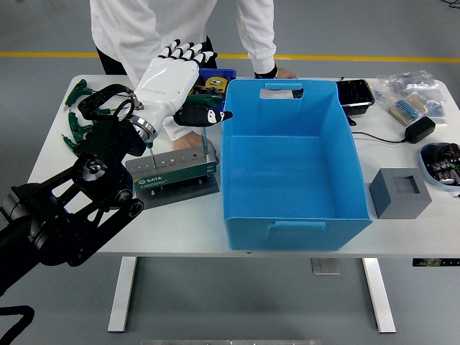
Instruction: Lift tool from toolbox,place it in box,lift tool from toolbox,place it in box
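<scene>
Left hand (180, 75) is hovering over tool (201, 117), fingers (188, 50) spread, holding nothing; closing badly maybe tipping toolbox (171, 171).

1. The white surface (50, 154) stands on white legs over a grey floor.
2. A large blue box (291, 162) sits at its middle, open side up.
3. Just left of the box, a grey toolbox (172, 169) rests on a flat grey plate.
4. Green-handled tools (75, 122) lie at the far left.
5. A small blue bin (215, 77) stands at the far edge.
6. To the right lie a grey block (399, 192), a black tray (356, 93), clear bags (411, 90), a black adapter (419, 129) with its cable, and a dish of small parts (442, 159).
</scene>
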Robot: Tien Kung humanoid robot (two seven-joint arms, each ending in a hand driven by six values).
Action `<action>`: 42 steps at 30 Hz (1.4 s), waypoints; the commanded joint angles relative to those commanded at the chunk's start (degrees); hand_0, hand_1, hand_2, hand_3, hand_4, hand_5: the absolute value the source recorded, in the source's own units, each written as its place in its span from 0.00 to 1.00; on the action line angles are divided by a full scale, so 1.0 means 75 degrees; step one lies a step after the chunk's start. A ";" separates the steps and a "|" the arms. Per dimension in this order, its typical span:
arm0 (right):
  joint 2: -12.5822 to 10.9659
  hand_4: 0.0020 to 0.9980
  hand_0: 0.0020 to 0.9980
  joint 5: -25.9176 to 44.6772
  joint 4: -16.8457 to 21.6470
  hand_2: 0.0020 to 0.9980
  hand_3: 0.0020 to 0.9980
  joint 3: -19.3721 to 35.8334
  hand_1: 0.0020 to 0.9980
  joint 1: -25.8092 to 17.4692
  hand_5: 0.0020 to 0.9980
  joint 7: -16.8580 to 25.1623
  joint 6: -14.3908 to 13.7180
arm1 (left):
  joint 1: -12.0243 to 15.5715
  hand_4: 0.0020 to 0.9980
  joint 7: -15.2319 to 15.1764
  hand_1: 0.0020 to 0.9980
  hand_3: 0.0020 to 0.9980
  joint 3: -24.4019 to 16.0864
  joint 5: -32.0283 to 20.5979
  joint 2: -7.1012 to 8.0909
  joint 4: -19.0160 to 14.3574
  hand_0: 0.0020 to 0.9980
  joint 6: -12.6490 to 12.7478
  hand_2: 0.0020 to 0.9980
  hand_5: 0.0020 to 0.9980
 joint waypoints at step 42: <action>-0.0179 0.86 0.71 -0.0269 0.0063 0.78 0.63 0.0046 0.73 0.0177 0.79 0.0131 -0.0070 | -0.1409 1.00 -0.0297 0.33 0.45 0.1895 -0.0019 -0.0532 0.3886 0.34 0.2288 0.37 0.70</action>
